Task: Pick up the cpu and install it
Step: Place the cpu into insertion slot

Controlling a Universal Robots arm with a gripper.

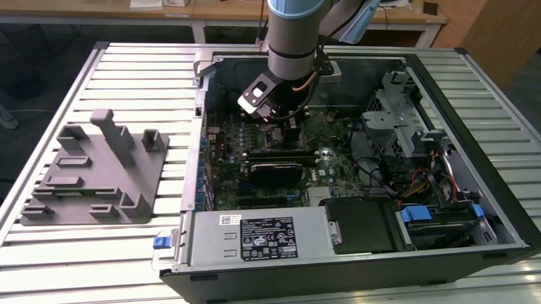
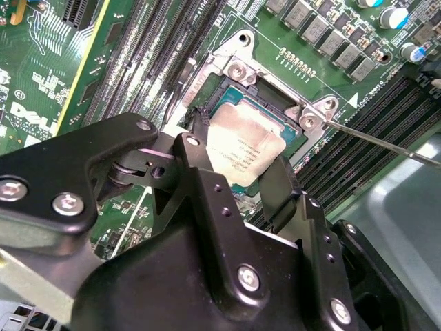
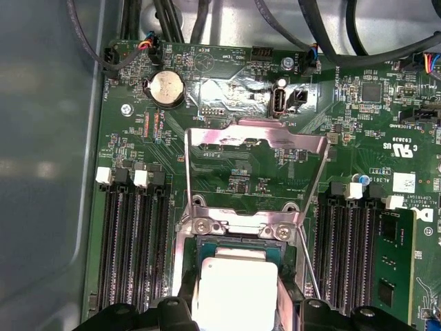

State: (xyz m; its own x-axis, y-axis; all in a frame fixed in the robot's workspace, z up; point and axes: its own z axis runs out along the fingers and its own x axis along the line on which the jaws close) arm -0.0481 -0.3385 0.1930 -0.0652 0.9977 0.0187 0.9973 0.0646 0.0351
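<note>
Cpu [image 2: 244, 146] pinched at the open socket [image 2: 238, 69]
Two matte black fingers [image 2: 196, 164] of the gripper [image 2: 238, 148] press on opposite edges of the flat square chip. Its brushed silvery lid has a thin teal rim and sits right at the socket's recess on the green motherboard [image 3: 241, 179]; whether it is fully seated cannot be told. In the first wrist view the shiny steel load plate [image 3: 256, 141] stands flipped open beyond the socket, with ribbed black memory slots [image 3: 134, 241] on either side. In the exterior view the arm reaches into the open computer case [image 1: 355, 275] on a slatted metal table [image 1: 127, 69]
</note>
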